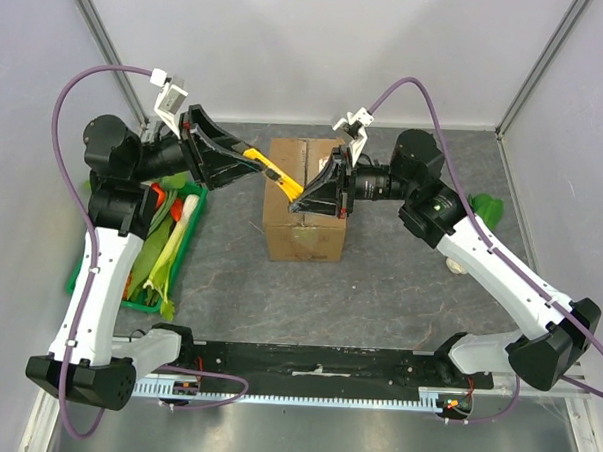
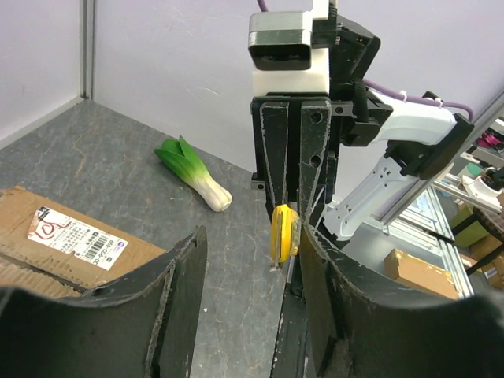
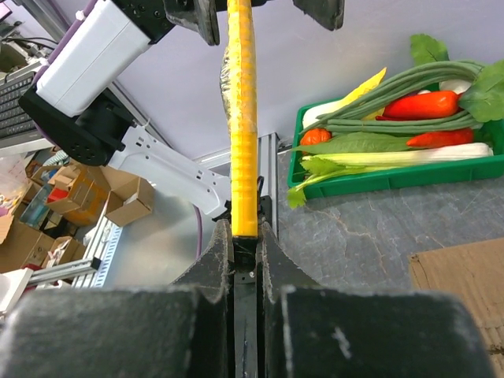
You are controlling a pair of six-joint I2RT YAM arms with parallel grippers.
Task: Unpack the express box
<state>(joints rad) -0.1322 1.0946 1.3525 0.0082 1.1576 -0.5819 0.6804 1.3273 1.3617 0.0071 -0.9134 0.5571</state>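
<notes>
The express box is a brown carton standing at mid-table with its flaps closed; its white label shows in the left wrist view. A yellow box cutter hangs over the box's top, slanting between the two grippers. My right gripper is shut on the cutter's black front end, just above the box's seam. My left gripper is open, its jaws wide apart, and the cutter's yellow butt lies close against one finger.
A green tray of vegetables sits at the left, also in the right wrist view. A loose bok choy lies on the grey table at the right. Walls enclose the back and sides.
</notes>
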